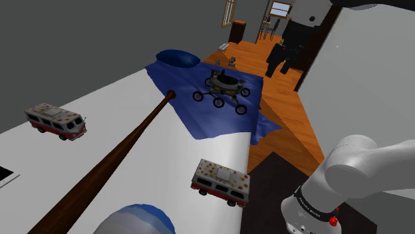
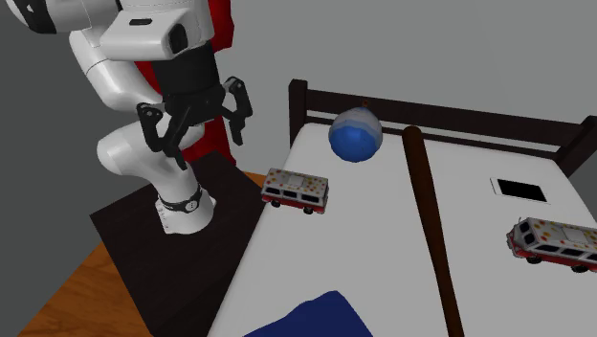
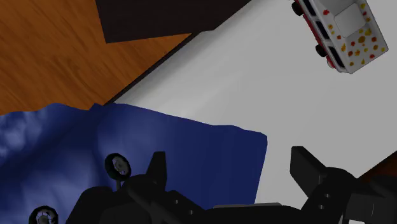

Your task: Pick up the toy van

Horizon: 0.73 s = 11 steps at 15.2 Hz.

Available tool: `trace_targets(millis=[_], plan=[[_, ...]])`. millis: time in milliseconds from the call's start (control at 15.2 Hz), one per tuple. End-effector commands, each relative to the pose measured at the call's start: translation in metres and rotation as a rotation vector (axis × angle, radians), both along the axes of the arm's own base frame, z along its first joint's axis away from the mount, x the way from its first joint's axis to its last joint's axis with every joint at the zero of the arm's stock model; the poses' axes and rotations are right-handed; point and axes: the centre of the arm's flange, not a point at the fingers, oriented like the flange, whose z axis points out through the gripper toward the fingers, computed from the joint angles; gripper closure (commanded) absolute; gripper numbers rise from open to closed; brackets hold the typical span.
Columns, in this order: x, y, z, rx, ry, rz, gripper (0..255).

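**Open fingers are hanging in the air, away from the toy van**

The gripper (image 2: 196, 124) is hanging up high beside the bed (image 2: 383, 249). Its two black fingers (image 2: 239, 107) are standing wide apart and are holding nothing. In the wrist view the gripper (image 3: 232, 172) is looking down at a blue cloth (image 3: 127, 140) that is lying on the white bed (image 3: 254, 83).

The toy van (image 2: 297, 190) is sitting on its wheels near the edge of the bed, on the side by the black stand (image 2: 172, 258). It is white with a red stripe and has little red and yellow dots on top. The fingers are well apart from it.

A second toy van (image 2: 555, 241) that looks the same is sitting on the far side of the bed. A long brown bat (image 2: 426, 211) is lying between the two vans. A blue and white ball (image 2: 356, 136) is resting near the fat end of the bat. A toy rover (image 1: 223, 90) with black wheels is standing on the blue cloth.
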Motion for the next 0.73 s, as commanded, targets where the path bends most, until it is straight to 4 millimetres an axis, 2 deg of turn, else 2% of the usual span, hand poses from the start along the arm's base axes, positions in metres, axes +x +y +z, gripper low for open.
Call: trace_targets(millis=[0,660], plan=[[0.000,0.000,0.000,0.000,0.000,0.000,0],[-0.037,0.044,-0.111,0.028,0.097,-0.359,0]])
